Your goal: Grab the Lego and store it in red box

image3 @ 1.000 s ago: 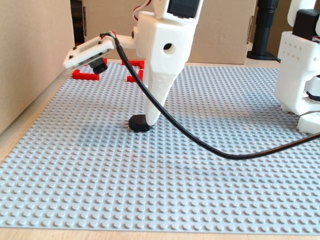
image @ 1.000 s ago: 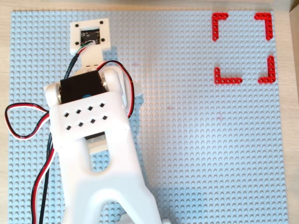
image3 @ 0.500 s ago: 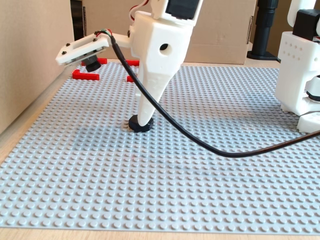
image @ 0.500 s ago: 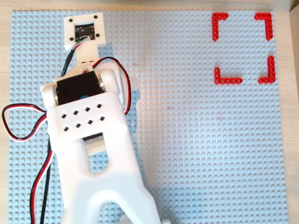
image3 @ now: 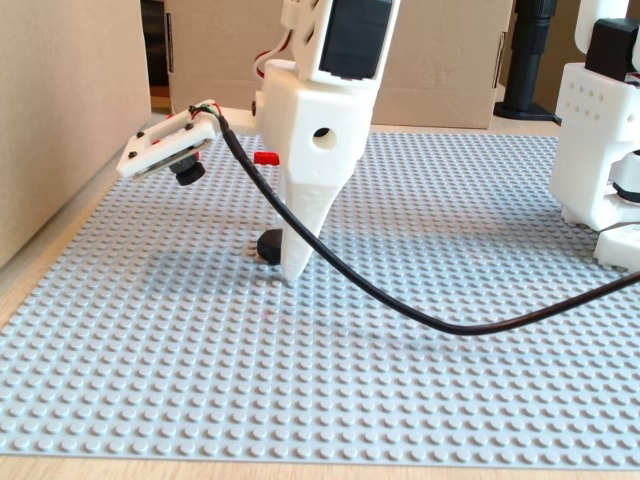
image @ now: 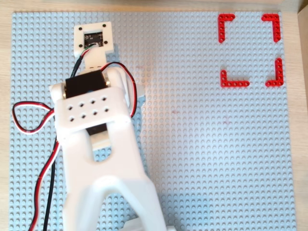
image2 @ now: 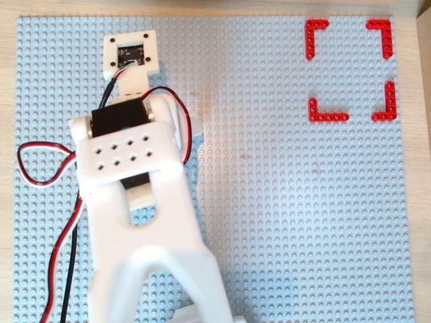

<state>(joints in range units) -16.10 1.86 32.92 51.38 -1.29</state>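
In the fixed view the small black Lego sits on the grey baseplate. My gripper points straight down at it. Its white near finger stands in front of the Lego with its tip at the plate. The far finger is hidden behind it; in both overhead views a white part juts out on the gripper body's right side, so the jaws look apart. The arm hides the Lego in both overhead views. The red box, four red corner brackets, lies at the upper right, far from the gripper. In the fixed view only a scrap of the red box shows.
A black cable trails from the wrist camera across the plate toward the right. The white robot base stands at the right. Cardboard walls close off the left and the back. Red and black wires loop left of the arm.
The gripper has swung more upright and come down. Its fingertip has gone from resting against the Lego's right side to standing in front of it. The wrist camera has dropped lower.
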